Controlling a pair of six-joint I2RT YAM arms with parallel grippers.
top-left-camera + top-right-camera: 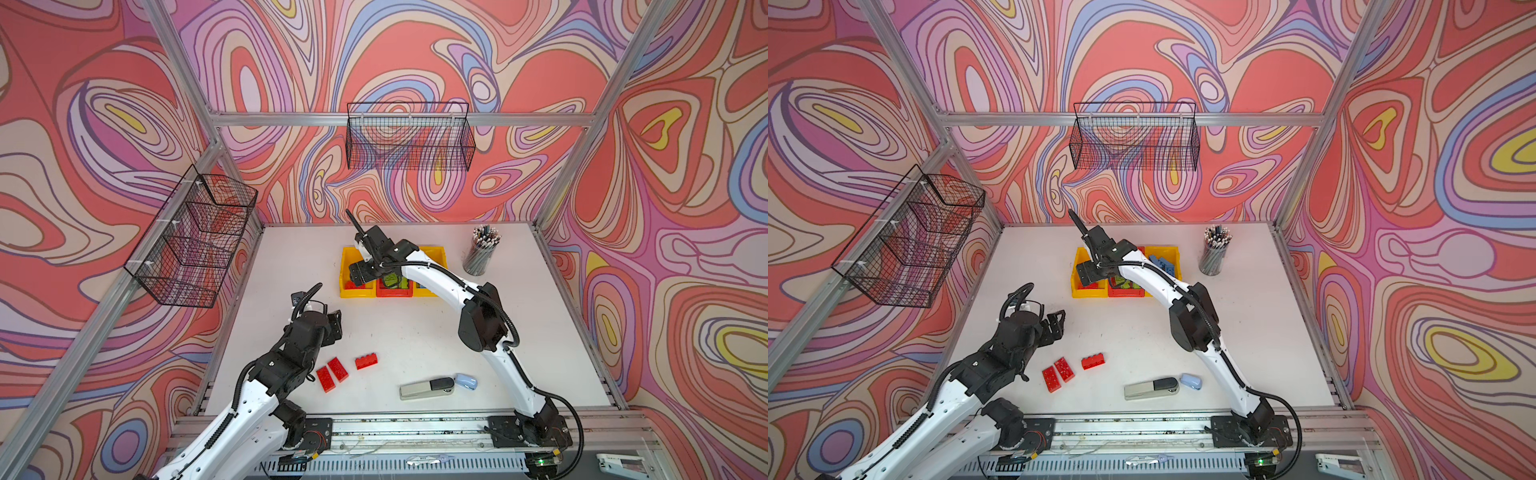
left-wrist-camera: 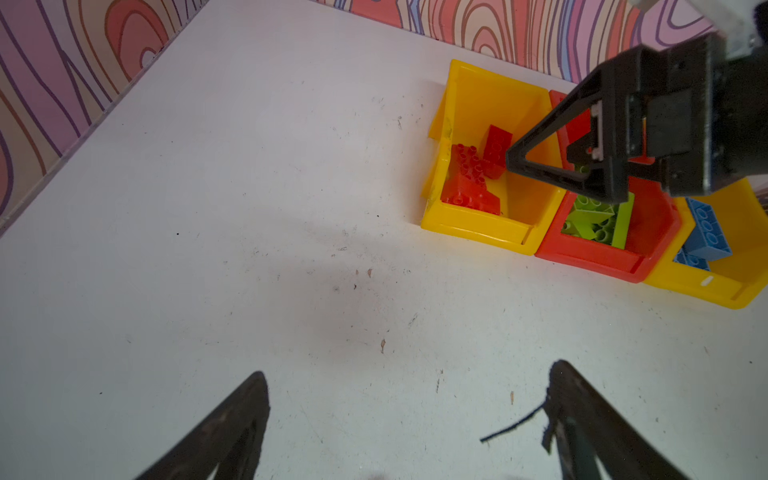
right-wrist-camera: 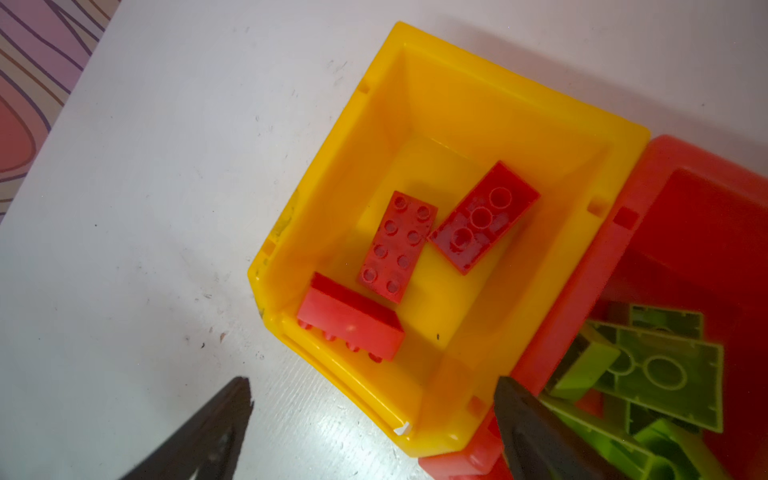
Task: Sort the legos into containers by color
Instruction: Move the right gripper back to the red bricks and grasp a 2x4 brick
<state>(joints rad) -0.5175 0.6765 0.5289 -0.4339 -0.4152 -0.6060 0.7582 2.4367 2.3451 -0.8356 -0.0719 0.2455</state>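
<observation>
1. White flat table (image 1: 415, 332), swirly pink walls (image 1: 104, 104).
2. Three shiny plastic bins (image 1: 356, 293) touch in a row: yellow, red, yellow.
3. Three bumpy red bricks (image 3: 397, 245) lie in one yellow bin; three loose bricks (image 1: 338, 369) lie on the table.
4. Right gripper (image 3: 374, 384) hangs over that bin, wide, empty.
5. Left gripper (image 2: 409, 370) hangs over the table, wide, empty.

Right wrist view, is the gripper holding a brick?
No, the right gripper stands open and empty above the yellow bin, where three red bricks lie.
</observation>
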